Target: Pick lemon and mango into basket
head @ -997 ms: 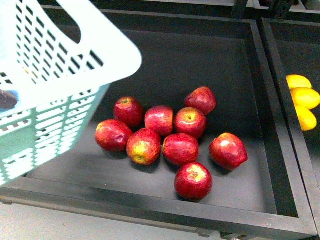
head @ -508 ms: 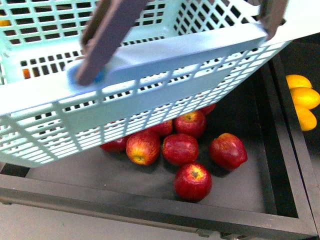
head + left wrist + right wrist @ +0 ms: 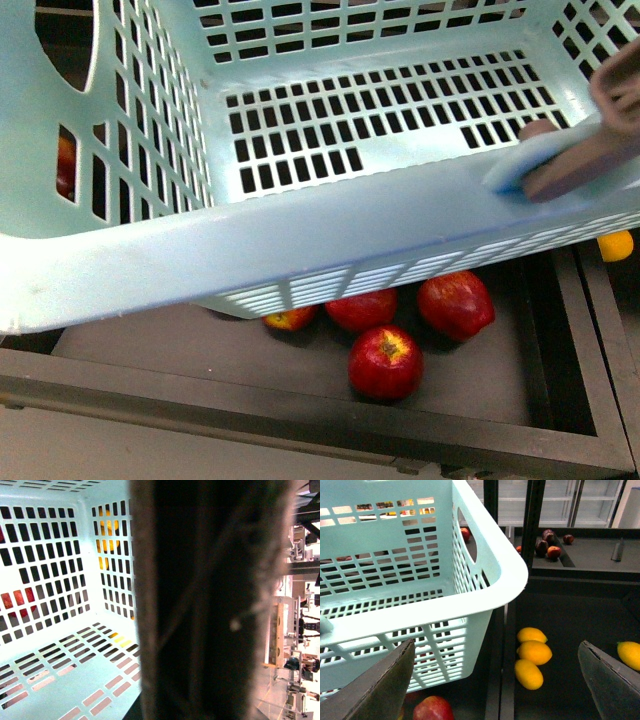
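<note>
The aqua basket (image 3: 300, 240) hangs tilted across the top of the front view, with nothing inside. Its brownish handle (image 3: 590, 160) shows at the right. My left gripper is shut on that basket; the left wrist view shows a dark blurred handle band (image 3: 210, 605) and the basket's slotted inside (image 3: 60, 580). My right gripper (image 3: 496, 644) is open above the neighbouring bin. There lie a pointed lemon (image 3: 532, 635), a plump orange-yellow fruit (image 3: 535, 652) and a longer mango (image 3: 528, 674), none of them touched. The basket corner (image 3: 510, 570) is beside this gripper.
Red apples (image 3: 385, 360) lie in the black tray (image 3: 300, 400) under the basket, and one apple (image 3: 432, 709) shows below the right gripper. A black divider (image 3: 499, 680) separates the two bins. Another yellow fruit (image 3: 630, 655) lies further along. Dark fruits (image 3: 547, 545) sit on a far shelf.
The basket has swung from the left across the front view and closer to the camera. It now covers most apples and nearly all the yellow fruits at the right.
</note>
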`<state>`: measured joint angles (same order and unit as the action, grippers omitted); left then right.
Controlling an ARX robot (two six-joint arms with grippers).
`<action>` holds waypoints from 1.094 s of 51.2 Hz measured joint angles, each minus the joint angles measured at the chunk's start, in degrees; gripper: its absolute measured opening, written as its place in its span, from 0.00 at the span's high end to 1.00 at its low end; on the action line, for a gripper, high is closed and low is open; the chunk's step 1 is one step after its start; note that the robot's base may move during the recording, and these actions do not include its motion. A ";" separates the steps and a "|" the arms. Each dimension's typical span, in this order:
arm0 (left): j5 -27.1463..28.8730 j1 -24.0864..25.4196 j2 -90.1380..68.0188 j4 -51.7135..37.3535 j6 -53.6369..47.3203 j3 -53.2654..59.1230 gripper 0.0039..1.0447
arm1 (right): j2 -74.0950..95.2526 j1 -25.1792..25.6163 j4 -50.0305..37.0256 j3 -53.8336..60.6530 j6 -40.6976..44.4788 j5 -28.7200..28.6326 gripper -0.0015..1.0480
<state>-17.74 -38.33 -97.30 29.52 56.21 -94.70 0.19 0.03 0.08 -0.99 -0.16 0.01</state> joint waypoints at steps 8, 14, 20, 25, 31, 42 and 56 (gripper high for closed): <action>1.07 0.13 0.00 -0.04 -0.20 0.00 0.96 | 0.00 0.00 0.00 0.00 0.00 0.00 0.08; 1.60 0.61 0.00 -0.04 -0.26 0.00 0.96 | 0.00 0.00 0.00 0.00 0.00 0.00 0.08; 1.70 0.63 0.00 -0.04 -0.44 0.00 0.96 | 0.00 0.00 0.00 0.00 0.02 0.00 0.08; 1.38 0.61 0.00 -0.04 -0.42 0.00 0.96 | 0.00 0.00 0.00 0.00 0.00 0.00 0.08; 1.07 0.59 0.00 -0.04 -0.35 0.00 0.96 | 14.32 1.11 20.68 -8.85 -15.41 8.52 0.08; 1.27 0.46 -0.04 -0.07 -0.37 0.00 0.96 | 30.14 16.76 18.29 -11.39 -27.02 3.87 0.08; 1.27 0.46 -0.07 -0.07 -0.59 0.00 0.96 | 69.48 38.69 -17.00 -21.86 -21.59 -1.31 0.08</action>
<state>-16.47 -37.87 -97.36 29.45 55.62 -94.70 69.67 38.72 -16.93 -22.85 -21.76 -1.30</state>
